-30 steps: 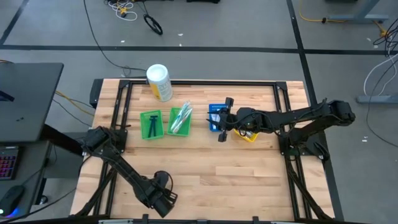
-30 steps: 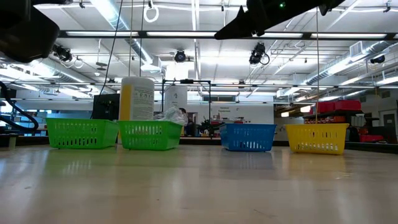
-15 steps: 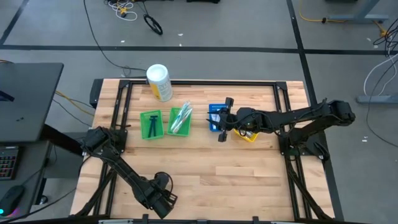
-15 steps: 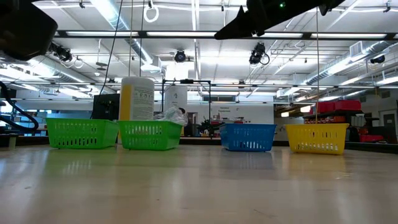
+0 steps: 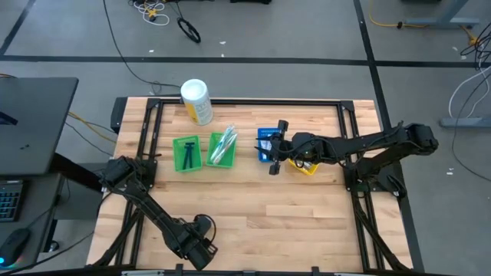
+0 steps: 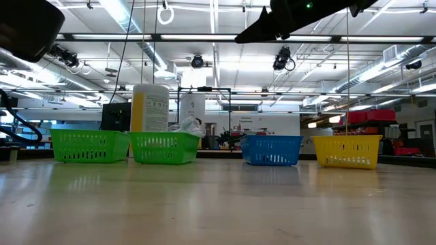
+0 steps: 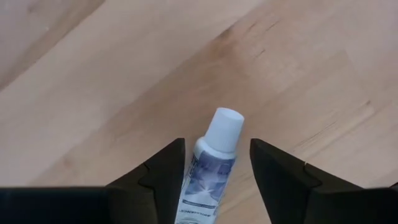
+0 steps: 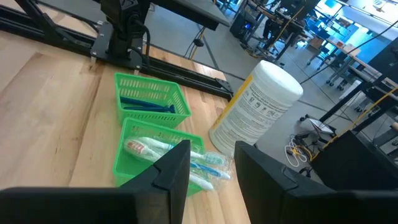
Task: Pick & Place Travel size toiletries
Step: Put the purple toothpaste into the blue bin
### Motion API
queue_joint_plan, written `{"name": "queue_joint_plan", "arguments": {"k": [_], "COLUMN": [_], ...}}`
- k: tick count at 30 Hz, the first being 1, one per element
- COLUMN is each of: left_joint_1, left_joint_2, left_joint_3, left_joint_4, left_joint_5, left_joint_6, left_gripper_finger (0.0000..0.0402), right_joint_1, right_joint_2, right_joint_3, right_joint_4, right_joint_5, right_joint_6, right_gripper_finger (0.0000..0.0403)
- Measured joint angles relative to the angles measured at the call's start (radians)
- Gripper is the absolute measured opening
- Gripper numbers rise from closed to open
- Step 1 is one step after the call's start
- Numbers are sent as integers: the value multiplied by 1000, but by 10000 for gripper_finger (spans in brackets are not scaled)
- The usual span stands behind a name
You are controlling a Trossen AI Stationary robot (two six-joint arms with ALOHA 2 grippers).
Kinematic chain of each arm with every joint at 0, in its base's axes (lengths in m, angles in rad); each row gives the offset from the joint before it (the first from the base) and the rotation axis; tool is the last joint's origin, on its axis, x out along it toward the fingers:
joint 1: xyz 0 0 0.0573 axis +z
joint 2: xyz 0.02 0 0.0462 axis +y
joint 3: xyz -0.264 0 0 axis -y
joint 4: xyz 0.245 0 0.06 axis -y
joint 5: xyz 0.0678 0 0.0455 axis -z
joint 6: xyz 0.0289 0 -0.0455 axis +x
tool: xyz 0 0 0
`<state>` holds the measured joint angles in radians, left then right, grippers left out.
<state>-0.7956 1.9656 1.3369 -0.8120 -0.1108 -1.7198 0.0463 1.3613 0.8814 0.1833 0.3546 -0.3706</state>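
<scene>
While its fingers gape, left gripper [image 7: 214, 168] straddles white tube [image 7: 211, 168].

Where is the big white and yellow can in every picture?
High view: the canister lies at the table's far edge, left of centre.
Low view: it stands behind the two green bins.
Left wrist view: not in it.
Right wrist view: it stands beside the green bins.
Shared landmark: the green bin of toothbrushes.

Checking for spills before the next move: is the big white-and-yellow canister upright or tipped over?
Upright. The low view shows the canister standing vertically behind the green bins; from above its round white lid faces the camera.
</scene>
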Motion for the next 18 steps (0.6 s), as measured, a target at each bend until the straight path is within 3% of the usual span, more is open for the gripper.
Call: {"name": "queue_joint_plan", "arguments": {"k": [18], "left_joint_1": [-35], "left_joint_2": [39], "left_joint_3": [2], "left_joint_4": [14], "left_joint_5": [-24], "left_joint_6": [100], "left_gripper_finger": [192], "right_joint_1": [0], "right_joint_2": [0], "right_joint_3": [0], "right_joint_4": [0], "right_joint_5": [0], "right_joint_6": [0], "right_gripper_finger": [137]}}
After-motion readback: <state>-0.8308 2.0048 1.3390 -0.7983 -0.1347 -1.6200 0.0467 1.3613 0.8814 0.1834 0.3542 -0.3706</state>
